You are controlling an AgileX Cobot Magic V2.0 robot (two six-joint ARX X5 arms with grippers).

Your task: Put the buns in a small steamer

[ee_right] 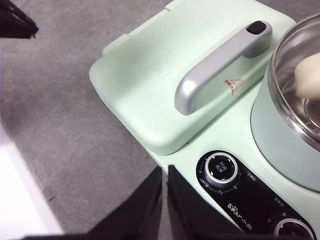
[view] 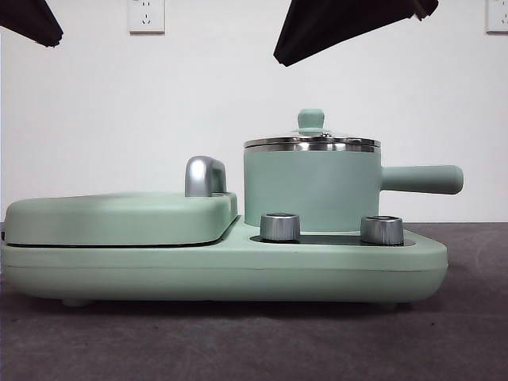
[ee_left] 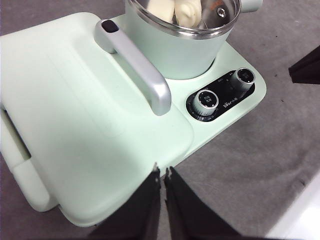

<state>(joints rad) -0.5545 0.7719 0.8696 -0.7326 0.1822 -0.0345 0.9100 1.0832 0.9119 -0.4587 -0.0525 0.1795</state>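
In the front view you see the small steamer (view: 311, 186) on the cooker base (view: 222, 266), lid (view: 311, 143) on, both arms only dark tips above.

From the left wrist, your left gripper (ee_left: 162, 172) has its fingers together, holding nothing; the buns (ee_left: 175, 10) sit inside the steamer, well beyond the fingers, past the griddle cover (ee_left: 75, 110).

From the right wrist, the right gripper (ee_right: 165, 171) fingers are also together and empty, a dial (ee_right: 220, 169) just beside them.

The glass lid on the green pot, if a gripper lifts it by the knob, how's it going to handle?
The glass lid looks rigid and probably breakable, so set it down gently. Its small rounded knob may slip between hard jaws. The steel rim suggests some weight, so the lid could tilt when held only by the knob.
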